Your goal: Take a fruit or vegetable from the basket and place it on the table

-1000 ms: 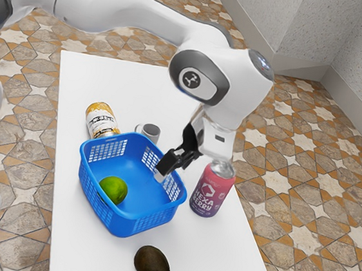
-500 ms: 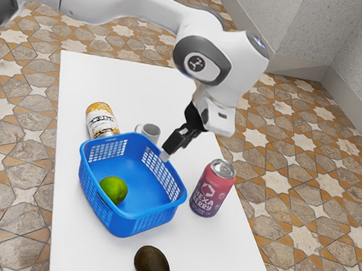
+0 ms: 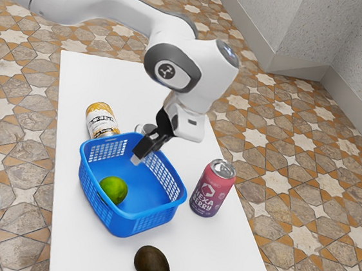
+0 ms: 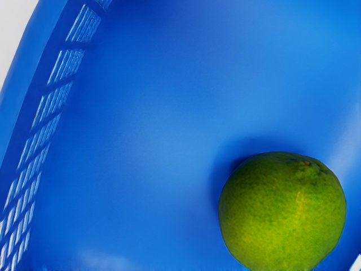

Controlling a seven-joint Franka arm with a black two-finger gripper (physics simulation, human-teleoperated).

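Note:
My gripper [image 3: 138, 159] hangs tilted over the blue basket [image 3: 129, 215], on the side by the mug, apart from the lime; whether it is open or shut cannot be told. Inside the basket, the green lime [image 3: 113, 190] rests against the wall on the exterior view's left. The wrist view looks down on the lime [image 4: 283, 212] and the basket's floor and slotted wall [image 4: 53, 84]. On the white table [image 3: 91, 249], outside the basket, lies a dark avocado [image 3: 152, 264].
A pink and purple can [image 3: 208, 189] stands beside the basket toward the exterior view's right. Behind the basket are a yellow and white can [image 3: 101, 120] and a grey mug [image 3: 148, 130], partly hidden by my gripper.
My hand rose from the basket's wall near the pink can, then moved toward the exterior view's left, over the basket. Lime, avocado, basket and cans have stayed put.

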